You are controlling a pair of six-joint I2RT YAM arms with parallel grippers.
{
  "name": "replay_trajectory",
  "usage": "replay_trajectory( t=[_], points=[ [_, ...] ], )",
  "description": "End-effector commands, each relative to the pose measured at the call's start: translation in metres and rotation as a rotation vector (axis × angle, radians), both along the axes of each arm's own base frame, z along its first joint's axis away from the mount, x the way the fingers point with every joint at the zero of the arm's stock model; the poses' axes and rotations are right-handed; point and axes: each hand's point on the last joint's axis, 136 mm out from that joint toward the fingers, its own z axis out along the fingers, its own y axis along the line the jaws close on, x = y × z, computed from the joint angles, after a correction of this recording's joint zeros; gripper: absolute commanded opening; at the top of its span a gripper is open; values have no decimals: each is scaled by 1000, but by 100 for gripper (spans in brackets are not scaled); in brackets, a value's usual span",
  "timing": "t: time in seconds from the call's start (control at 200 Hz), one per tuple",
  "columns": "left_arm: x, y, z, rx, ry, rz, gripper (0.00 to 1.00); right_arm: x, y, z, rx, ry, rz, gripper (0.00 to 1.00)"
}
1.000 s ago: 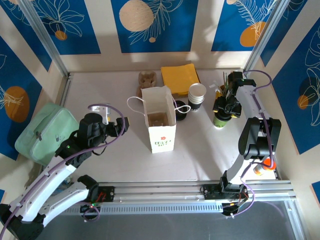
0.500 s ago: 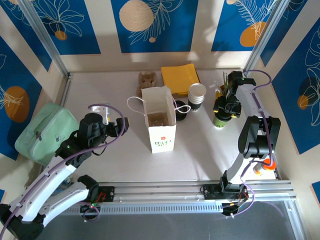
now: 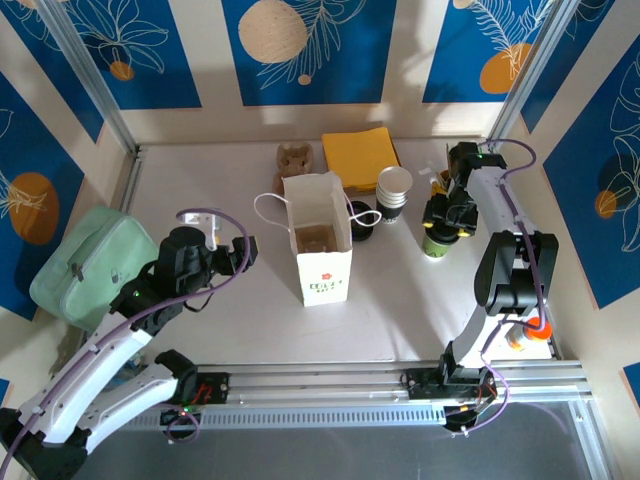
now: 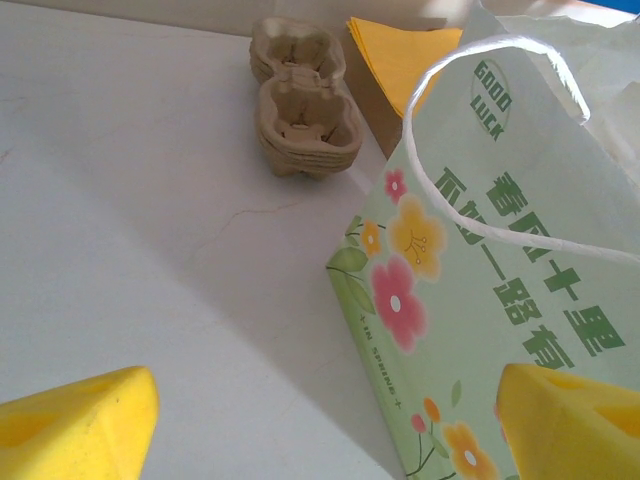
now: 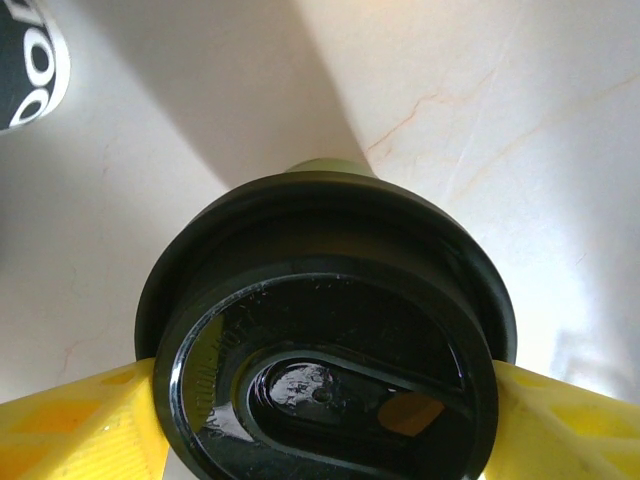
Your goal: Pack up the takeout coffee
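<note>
The right gripper had edged toward the paper bag, closing around the takeout coffee at its lid, likely for a secure lift; the left gripper waited beside the bag, jaws spread.

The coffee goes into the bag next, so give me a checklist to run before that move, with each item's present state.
1. Lid seated on coffee cup: ok.
2. Right gripper straddling the cup: ok.
3. Grip closed firmly: cannot tell.
4. Bag upright, mouth open: ok.
5. Left gripper open, empty, apart from the bag: ok.
6. Cup stack close to the route: not ok; probably lift over it.
</note>
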Motion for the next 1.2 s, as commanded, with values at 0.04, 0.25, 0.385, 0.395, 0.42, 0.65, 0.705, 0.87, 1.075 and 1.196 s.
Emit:
replay_trajectory(
  t=[0.04, 0.25, 0.385, 0.395, 0.42, 0.65, 0.705, 0.87, 1.075, 1.196],
  points=[
    [-5, 2, 4, -11, -7, 0, 88, -10, 24, 31, 37, -40, 43, 73],
    [-6, 2, 5, -12, -5, -1, 87, -25, 53, 50, 27, -57, 128, 73],
    [-6, 2, 6, -12, -8, -2, 87, -31, 66, 67, 7, -78, 168, 73],
    [-6, 2, 6, -12, -7, -2, 87, -32, 67, 69, 4, -81, 171, 73],
    [-6, 2, 7, -13, -8, -2, 87, -33, 68, 73, -1, -85, 176, 73],
    [-7, 2, 8, -18, -6, -6, 87, -37, 86, 108, -32, -158, 225, 73],
    [-7, 2, 8, -18, -7, -3, 88, -38, 90, 115, -41, -169, 239, 73],
    [-7, 6, 10, -2, -15, 11, 88, -37, 100, 133, -58, -215, 263, 73],
    [-7, 5, 11, -8, -16, 8, 87, -38, 110, 150, -60, -254, 278, 73],
    [-7, 5, 9, -9, -11, 8, 87, -37, 115, 163, -71, -280, 291, 73]
  ],
)
